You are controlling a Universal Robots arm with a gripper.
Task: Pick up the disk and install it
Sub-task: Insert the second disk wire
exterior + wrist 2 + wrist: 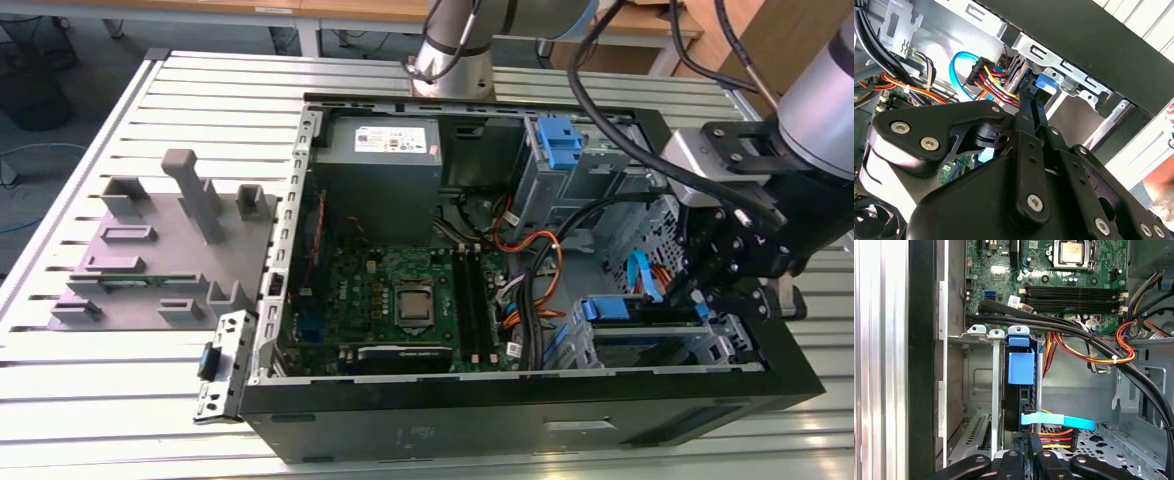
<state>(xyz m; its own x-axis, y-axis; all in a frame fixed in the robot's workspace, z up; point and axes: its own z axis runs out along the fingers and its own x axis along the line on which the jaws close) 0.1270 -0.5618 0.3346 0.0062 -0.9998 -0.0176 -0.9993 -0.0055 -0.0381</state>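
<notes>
The disk (1021, 400) stands on edge in the metal drive bay (976, 370) at the case's front corner, with the blue tab of its carrier (1020, 367) facing the motherboard. In the exterior view the disk (607, 308) sits low in the bay on the exterior view's right. My gripper (1028, 442) is shut, its two black fingers side by side at the disk's cabled end, beside the power connector's coloured wires (1054, 436). In the second wrist view the gripper (1026, 97) points at the blue carrier (1046, 82). In the exterior view the gripper (697, 292) hangs above the case's right end, with only its fingertips reaching the drive bay.
The open computer case (534, 410) lies on a slatted metal table (134, 400). Inside are the motherboard (400, 290), a grey power supply (378, 150), a blue latch piece (558, 140) and thick black cables (1079, 332). A blue data cable (1059, 421) crosses near my fingers. A grey fixture rack (147, 250) stands at the exterior view's left.
</notes>
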